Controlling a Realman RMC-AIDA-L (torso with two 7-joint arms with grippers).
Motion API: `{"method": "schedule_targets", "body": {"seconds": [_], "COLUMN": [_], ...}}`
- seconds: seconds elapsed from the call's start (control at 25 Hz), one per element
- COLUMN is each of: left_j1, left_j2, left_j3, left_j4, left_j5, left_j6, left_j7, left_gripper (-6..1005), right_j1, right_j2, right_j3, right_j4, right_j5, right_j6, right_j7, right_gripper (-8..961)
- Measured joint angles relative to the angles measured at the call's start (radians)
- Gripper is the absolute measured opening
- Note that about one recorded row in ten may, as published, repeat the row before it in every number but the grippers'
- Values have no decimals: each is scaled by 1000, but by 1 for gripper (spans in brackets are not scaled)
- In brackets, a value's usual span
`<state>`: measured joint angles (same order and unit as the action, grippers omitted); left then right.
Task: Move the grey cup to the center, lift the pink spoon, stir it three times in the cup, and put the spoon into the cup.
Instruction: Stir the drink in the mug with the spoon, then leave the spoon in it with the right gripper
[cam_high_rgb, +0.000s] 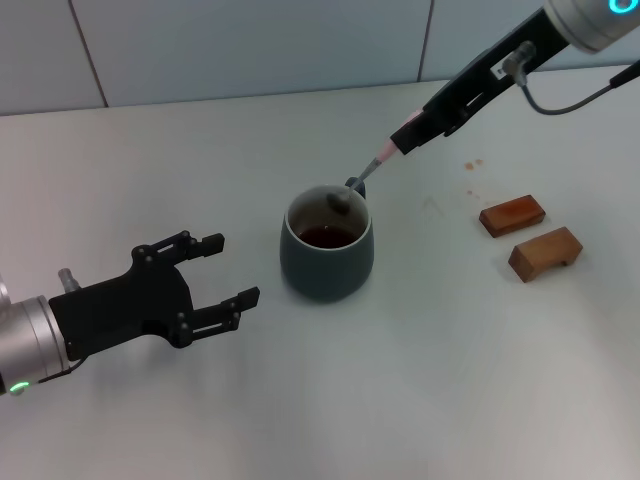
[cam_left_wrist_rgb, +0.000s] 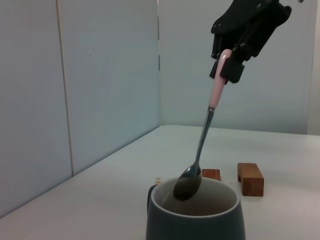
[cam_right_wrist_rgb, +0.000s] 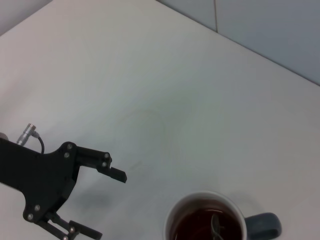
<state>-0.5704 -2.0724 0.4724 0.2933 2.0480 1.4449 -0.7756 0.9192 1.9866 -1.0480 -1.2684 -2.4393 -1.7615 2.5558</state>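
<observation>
The grey cup (cam_high_rgb: 326, 252) stands near the middle of the table with dark brown liquid inside. My right gripper (cam_high_rgb: 402, 139) hangs above and behind it, shut on the pale pink handle of the pink spoon (cam_high_rgb: 372, 168). The spoon slants down and its metal bowl sits at rim level just inside the cup's far wall. The left wrist view shows the cup (cam_left_wrist_rgb: 195, 217), the spoon (cam_left_wrist_rgb: 205, 135) and the right gripper (cam_left_wrist_rgb: 235, 60). My left gripper (cam_high_rgb: 232, 268) is open and empty, a short way left of the cup. The right wrist view shows the cup (cam_right_wrist_rgb: 200, 212) and the left gripper (cam_right_wrist_rgb: 106, 204).
Two small brown wooden blocks (cam_high_rgb: 512, 215) (cam_high_rgb: 545, 253) lie to the right of the cup; they also show in the left wrist view (cam_left_wrist_rgb: 250, 178). A few small brown spots (cam_high_rgb: 472, 165) mark the white table behind them. A tiled wall runs along the back.
</observation>
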Motion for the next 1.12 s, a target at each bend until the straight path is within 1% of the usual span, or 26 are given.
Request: {"method": "schedule_targets", "body": {"seconds": [0.2, 0.28, 0.4, 0.56, 0.6, 0.68, 0.72, 0.84, 0.88, 1.12], "left_j1": [0, 0, 0, 0, 0, 1, 1, 4, 4, 6], "left_j2": [0, 0, 0, 0, 0, 0, 0, 0, 0, 0], "left_j3": [0, 0, 0, 0, 0, 0, 0, 0, 0, 0], "left_j4": [-2, -2, -2, -2, -2, -1, -1, 0, 0, 0], "left_j5": [0, 0, 0, 0, 0, 0, 0, 0, 0, 0], "left_j6": [0, 0, 0, 0, 0, 0, 0, 0, 0, 0], "left_j7": [3, 3, 4, 4, 4, 4, 4, 5, 6, 8], "left_gripper": [793, 794, 794, 794, 794, 794, 794, 793, 793, 793], "right_j1": [24, 39, 50, 79, 79, 102, 102, 126, 136, 145], "right_j2": [10, 20, 25, 32, 32, 40, 40, 49, 50, 44], "right_j3": [-4, -6, -12, -56, -56, -75, -75, -81, -82, -76], "right_j4": [60, 95, 125, 214, 214, 269, 269, 320, 334, 335], "right_j5": [-16, -44, -53, -55, -55, -55, -55, -60, -66, -104], "right_j6": [23, 37, 49, 92, 92, 121, 121, 169, 196, 220], "right_j7": [-15, -30, -37, -44, -44, -58, -58, -75, -79, -80], "right_gripper": [125, 125, 125, 125, 125, 125, 125, 125, 125, 125]}}
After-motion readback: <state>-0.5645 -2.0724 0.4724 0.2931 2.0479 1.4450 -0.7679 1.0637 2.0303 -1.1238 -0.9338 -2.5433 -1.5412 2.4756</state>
